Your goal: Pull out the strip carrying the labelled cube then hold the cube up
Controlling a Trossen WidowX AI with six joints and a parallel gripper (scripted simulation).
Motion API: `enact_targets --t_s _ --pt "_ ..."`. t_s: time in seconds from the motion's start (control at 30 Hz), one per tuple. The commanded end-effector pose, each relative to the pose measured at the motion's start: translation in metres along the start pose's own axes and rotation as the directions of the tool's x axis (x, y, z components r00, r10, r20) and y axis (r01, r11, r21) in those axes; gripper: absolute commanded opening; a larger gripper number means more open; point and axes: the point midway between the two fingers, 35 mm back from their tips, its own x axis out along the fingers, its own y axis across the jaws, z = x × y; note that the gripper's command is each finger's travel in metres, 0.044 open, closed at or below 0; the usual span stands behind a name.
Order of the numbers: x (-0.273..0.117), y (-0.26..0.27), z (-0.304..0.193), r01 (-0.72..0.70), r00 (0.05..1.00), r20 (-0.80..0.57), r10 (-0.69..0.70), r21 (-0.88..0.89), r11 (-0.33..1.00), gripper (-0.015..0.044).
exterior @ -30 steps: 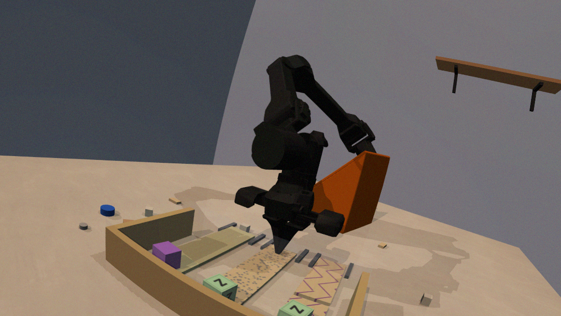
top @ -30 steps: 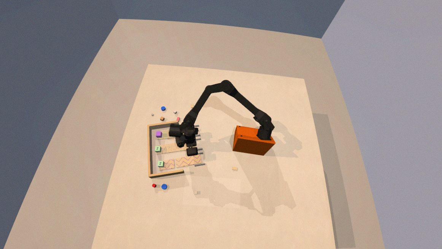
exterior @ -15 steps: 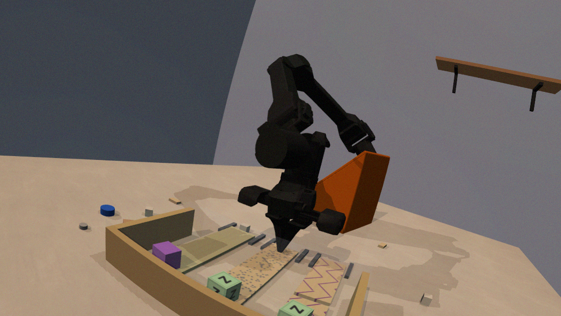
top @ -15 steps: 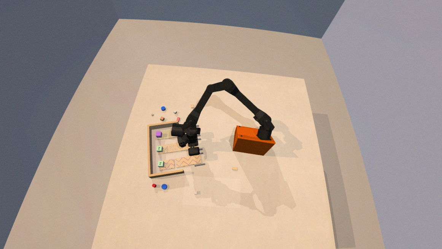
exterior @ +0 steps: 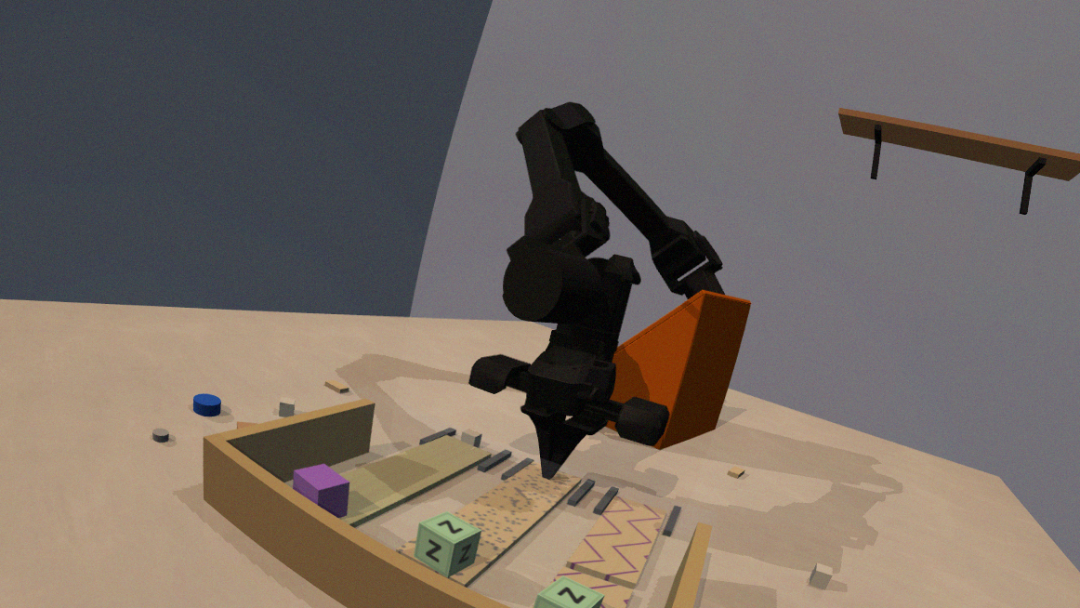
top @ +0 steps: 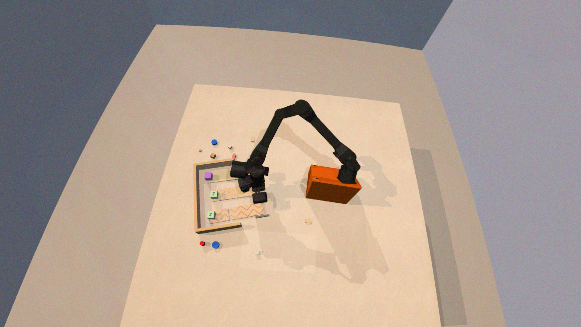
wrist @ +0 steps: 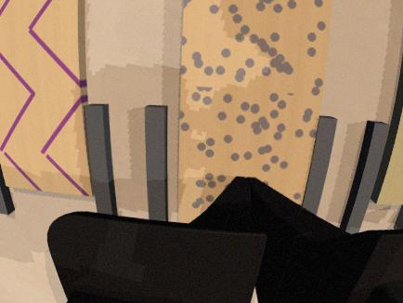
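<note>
Exterior view: the speckled strip (top: 235,194) (exterior: 521,498) (wrist: 251,116) runs lengthwise from beneath the end effector (exterior: 548,475) (wrist: 246,178), fingers closed together on nothing, toward the tray's near wall, the labelled cube (top: 214,194) (exterior: 447,543) sitting on its near end.

A black arm is rising from an orange base (exterior: 721,362) by the counter's far right edge, its closed gripper (exterior: 549,474) pointing down at the speckled strip (exterior: 521,504). A green Z cube (exterior: 447,545) is sitting on that strip's near end. A purple cube (exterior: 321,489) is resting on the olive strip (exterior: 412,474). Toward the counter's left edge, a blue disc (exterior: 206,404) is lying flat. Another green cube (exterior: 568,595) is showing at the bottom, perhaps on the zigzag strip (exterior: 621,539).
</note>
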Motion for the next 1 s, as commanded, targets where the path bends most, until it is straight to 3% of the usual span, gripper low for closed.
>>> enact_targets --t_s 0.0,0.97 --pt "0.006 -0.001 -0.013 -0.002 1.000 -0.023 0.002 -0.004 1.000 0.0000" --pt "0.005 -0.001 -0.057 -0.002 1.000 -0.025 0.002 -0.006 1.000 0.0000"
